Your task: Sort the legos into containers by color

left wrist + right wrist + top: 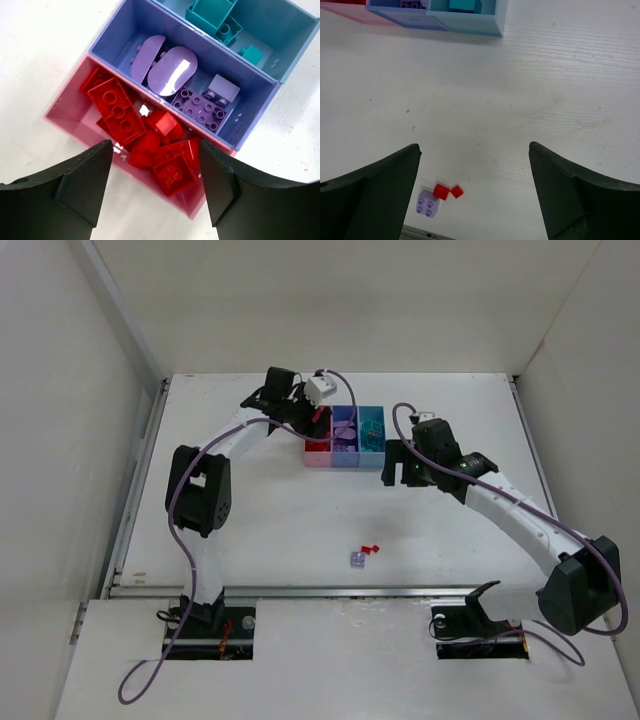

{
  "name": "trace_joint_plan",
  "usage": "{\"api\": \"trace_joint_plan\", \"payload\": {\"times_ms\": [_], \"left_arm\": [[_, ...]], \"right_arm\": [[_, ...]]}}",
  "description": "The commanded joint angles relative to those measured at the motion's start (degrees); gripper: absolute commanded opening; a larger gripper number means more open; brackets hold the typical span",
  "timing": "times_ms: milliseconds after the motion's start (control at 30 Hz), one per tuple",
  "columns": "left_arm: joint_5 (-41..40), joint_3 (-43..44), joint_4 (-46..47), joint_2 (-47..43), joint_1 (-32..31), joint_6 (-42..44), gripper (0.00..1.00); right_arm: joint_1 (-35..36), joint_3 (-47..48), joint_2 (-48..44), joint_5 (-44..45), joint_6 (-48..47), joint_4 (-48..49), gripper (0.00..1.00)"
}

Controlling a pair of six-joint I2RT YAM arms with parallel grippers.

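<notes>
Three joined containers stand at the back middle: pink (317, 450), purple-blue (345, 452) and light blue (372, 450). My left gripper (155, 145) hangs open over the pink bin's (70, 107) near end, with nothing between its fingers. Several red legos (117, 110) lie piled in that bin. Lilac pieces (172, 70) fill the purple-blue bin (120, 40), and teal ones (210, 12) sit in the light blue bin (295, 35). Two tiny red bricks (441, 191) and a lilac brick (427, 204) lie loose on the table. My right gripper (475, 145) is open above bare table, right of them.
A metal rail (300, 590) runs along the table's near edge, just below the loose bricks (365, 554). White enclosure walls (120, 350) stand at the left, back and right. My right gripper (392, 465) is just right of the bins, and the left gripper (305, 412) is at their left end.
</notes>
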Motion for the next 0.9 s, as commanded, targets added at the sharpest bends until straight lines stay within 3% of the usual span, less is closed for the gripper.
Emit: {"api": "trace_joint_plan", "payload": {"times_ms": [0, 100, 200, 233, 300, 333, 433, 533, 633, 733, 800, 867], "left_arm": [[-0.24, -1.39, -1.65, -8.66, 1.02, 0.93, 0.65], [-2.69, -5.95, -4.8, -16.1, 1.02, 5.57, 0.65], [-6.3, -19.65, -6.13, -28.38, 0.49, 11.73, 0.65], [-7.0, -28.13, -6.13, -32.1, -0.03, 14.54, 0.65], [-7.71, -36.17, -6.13, -39.31, -0.9, 14.57, 0.65], [-7.71, -39.69, -4.57, -46.13, -1.61, 13.44, 0.65], [-7.1, -51.83, -1.31, -55.31, -3.98, 5.27, 0.71], [-7.1, -61.24, 4.14, -65.86, -5.56, -1.49, 0.75], [-9.9, -66.87, 7.65, -74.22, -6.8, -2.57, 0.81], [-11.92, -68.2, 10.56, -78.8, -6.8, -3.36, 0.84], [-12.98, -68.72, 12.4, -79.42, -6.8, -4.06, 0.84], [-15.09, -68.73, 13.11, -79.42, -6.8, -4.59, 0.85]], "right_arm": [[-0.48, 1.81, -1.75, 0.44, -0.97, -1.38, 0.94], [1.27, -0.21, -3.76, 1.32, -0.45, -3.41, 0.94], [4.61, -4.15, -4.99, 1.32, 1.04, -4.11, 0.93], [5.4, -5.04, -5.0, 1.32, 2.44, -4.11, 0.91], [7.24, -7.24, -4.22, -1.31, 4.47, -4.11, 0.87], [8.04, -7.95, -3.42, -2.19, 6.83, -3.33, 0.82], [12.6, -9.7, -2.89, -3.43, 10.62, -0.51, 0.65], [18.82, -9.71, -2.11, -0.19, 13.0, 0.2, 0.65], [23.23, -9.71, 0.09, -0.52, 13.01, 0.2, 0.65], [25.27, -9.71, 1.42, -2.37, 16.59, -0.41, 0.73], [26.76, -9.71, 2.12, -2.38, 22.98, -1.74, 0.89], [27.91, -9.18, 2.91, -0.89, 27.66, -2.35, 0.96]]}}
